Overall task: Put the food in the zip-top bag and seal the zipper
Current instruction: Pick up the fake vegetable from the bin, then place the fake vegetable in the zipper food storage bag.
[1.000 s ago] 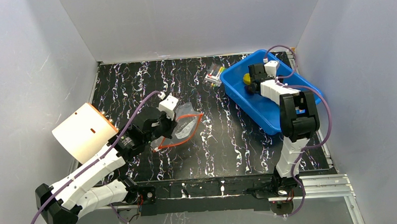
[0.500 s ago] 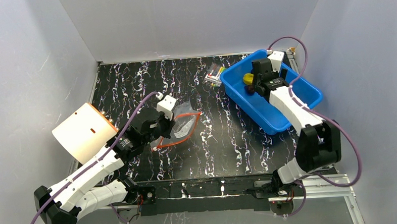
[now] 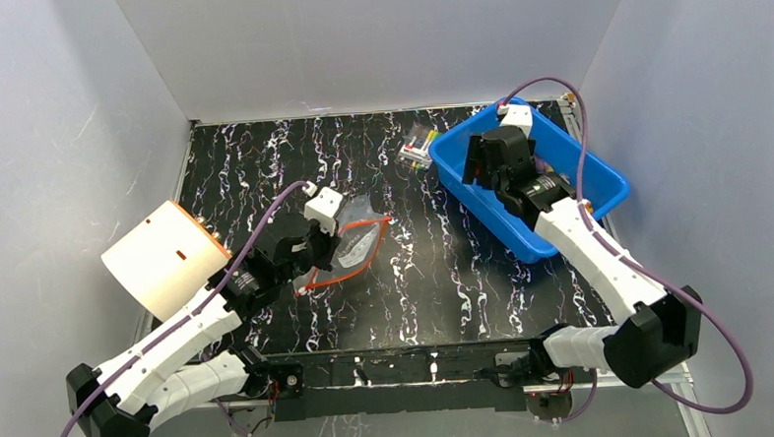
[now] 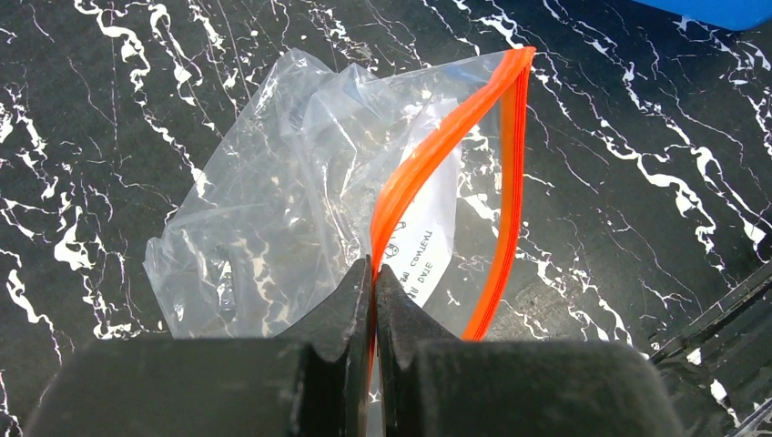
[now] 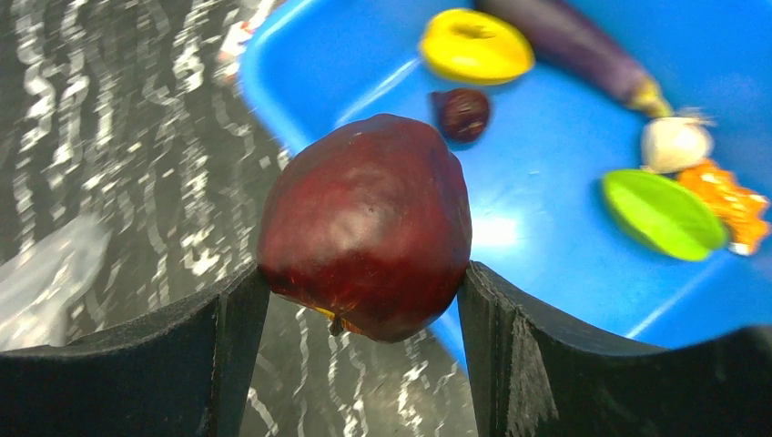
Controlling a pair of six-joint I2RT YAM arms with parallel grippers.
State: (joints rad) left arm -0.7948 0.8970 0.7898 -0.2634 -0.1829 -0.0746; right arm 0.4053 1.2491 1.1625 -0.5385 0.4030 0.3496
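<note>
The zip-top bag (image 4: 273, 200), clear and crinkly, hangs from my left gripper over the black marbled table (image 3: 425, 276). Its mouth gapes, and my left gripper (image 4: 373, 273) is shut on one strip of the red-orange zipper (image 4: 428, 164). My right gripper (image 5: 364, 273) holds a dark red apple (image 5: 369, 223) above the left rim of the blue bin (image 5: 546, 182). In the bin lie a yellow ring (image 5: 475, 45), an eggplant (image 5: 573, 45), a small purple ball (image 5: 462, 113), a beige piece (image 5: 674, 143), a green piece (image 5: 663, 215) and an orange piece (image 5: 728, 200).
A small clear packet of colourful sticks (image 3: 417, 146) lies just left of the blue bin (image 3: 598, 170). A white cylinder with an orange rim (image 3: 163, 256) sits at the table's left edge. Grey walls enclose three sides.
My right arm has lifted out of the bin with the apple and swung left to the bin's rim. The left gripper and bag have barely moved.
</note>
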